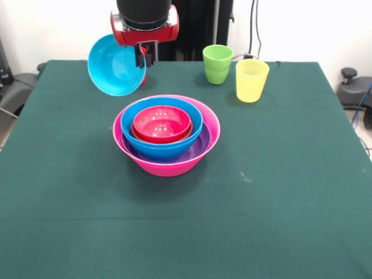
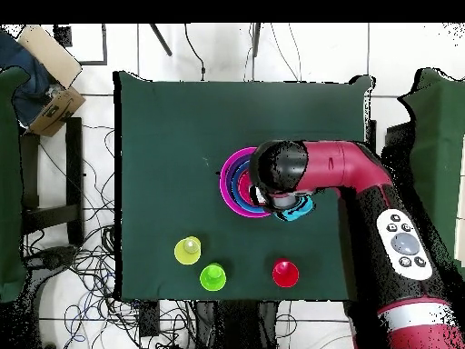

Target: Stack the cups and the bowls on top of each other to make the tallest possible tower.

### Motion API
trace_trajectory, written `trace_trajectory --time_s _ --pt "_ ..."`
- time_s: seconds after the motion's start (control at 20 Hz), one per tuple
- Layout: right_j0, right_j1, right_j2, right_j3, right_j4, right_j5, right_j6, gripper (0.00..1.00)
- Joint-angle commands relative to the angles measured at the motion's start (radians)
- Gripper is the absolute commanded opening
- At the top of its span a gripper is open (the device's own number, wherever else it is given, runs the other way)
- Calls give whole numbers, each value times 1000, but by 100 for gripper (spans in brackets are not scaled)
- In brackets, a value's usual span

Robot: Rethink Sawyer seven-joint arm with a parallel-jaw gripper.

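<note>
We note the gripper (image 1: 143,56) clamped on the rim of a tilted cyan bowl (image 1: 114,65), held above the table just behind and robot-right of the tower (image 1: 166,135), whose pink base bowl (image 1: 168,165) sits mid-table.

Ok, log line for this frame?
gripper: shut on cyan bowl | bowl tilted, airborne | tower: five bowls nested | cups apart

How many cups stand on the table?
3: the green cup and the yellow cup side by side, the red cup apart, roughly in line with them.
</note>
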Motion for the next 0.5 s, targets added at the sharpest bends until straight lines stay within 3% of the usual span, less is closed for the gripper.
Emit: trace_trajectory --time_s 0.05,0.5 --pt "25 8 -22 99 -39 -135 52 0" --pt "95 4 -64 141 -41 -222 148 0"
